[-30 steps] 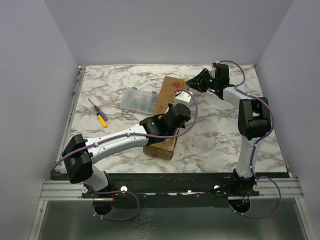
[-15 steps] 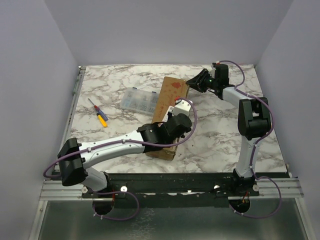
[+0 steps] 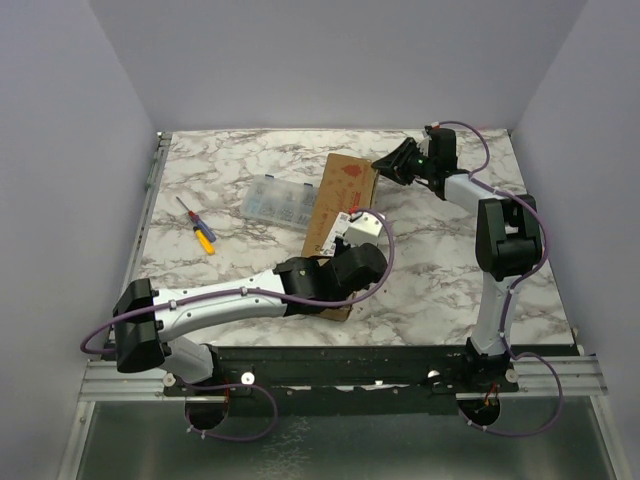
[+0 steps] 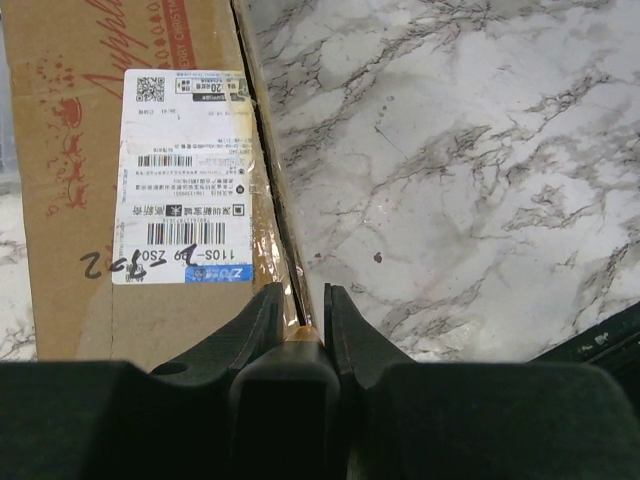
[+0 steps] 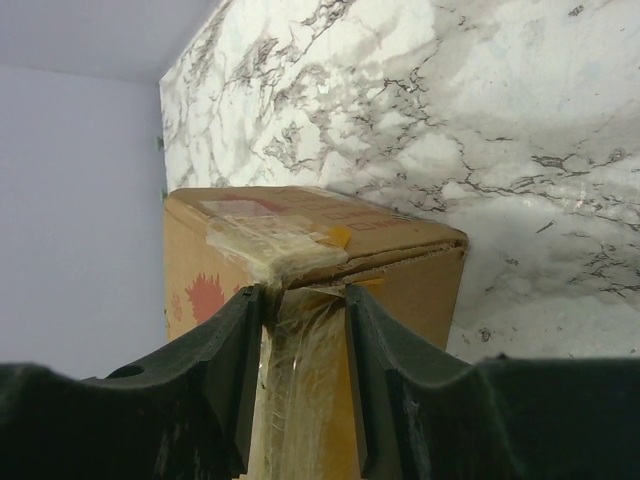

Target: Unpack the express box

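Note:
The express box (image 3: 338, 190) is a long brown carton with a white label, lying lengthwise mid-table. In the left wrist view the box (image 4: 90, 110) has a taped seam along its right edge. My left gripper (image 3: 350, 250) (image 4: 298, 292) is near the box's near end, shut on a black cutter with an orange tip (image 4: 297, 335). The tip sits in that seam. My right gripper (image 3: 382, 168) (image 5: 300, 295) is partly shut at the far end of the box (image 5: 400, 270). Its fingers stand either side of torn, wrinkled clear tape (image 5: 300, 350) on the end face.
A clear plastic compartment case (image 3: 275, 200) lies left of the box. A screwdriver with a red and blue handle and a yellow-handled tool lie further left. Bare marble (image 4: 470, 150) lies right of the box. The table's dark front rail (image 3: 380, 355) is close behind the left wrist.
My left gripper has drawn back along the box's seam toward the near edge, uncovering more of the box top and label. The right gripper has stayed at the far end.

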Action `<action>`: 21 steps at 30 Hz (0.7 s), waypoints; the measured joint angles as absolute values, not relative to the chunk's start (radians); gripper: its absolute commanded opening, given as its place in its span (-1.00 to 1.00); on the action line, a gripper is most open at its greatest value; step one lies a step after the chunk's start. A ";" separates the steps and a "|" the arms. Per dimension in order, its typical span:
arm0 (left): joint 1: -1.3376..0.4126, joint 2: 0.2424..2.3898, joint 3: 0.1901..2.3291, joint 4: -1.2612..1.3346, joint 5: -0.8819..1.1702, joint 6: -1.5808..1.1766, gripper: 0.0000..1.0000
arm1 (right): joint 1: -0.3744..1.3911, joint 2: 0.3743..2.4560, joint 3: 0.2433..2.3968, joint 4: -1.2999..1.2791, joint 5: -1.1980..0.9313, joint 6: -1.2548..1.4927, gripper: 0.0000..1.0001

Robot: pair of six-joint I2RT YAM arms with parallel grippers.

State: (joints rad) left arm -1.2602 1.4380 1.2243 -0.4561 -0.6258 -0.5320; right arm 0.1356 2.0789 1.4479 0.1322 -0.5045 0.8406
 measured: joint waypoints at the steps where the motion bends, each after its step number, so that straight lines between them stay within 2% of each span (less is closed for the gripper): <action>1: -1.266 1.436 1.224 -0.461 -0.629 -0.540 -1.00 | 0.136 2.079 1.448 0.133 -0.503 0.841 -0.17; 21: -1.405 1.385 1.219 -0.638 -0.642 -0.728 -1.00 | 0.138 2.078 1.448 0.134 -0.478 0.846 -0.18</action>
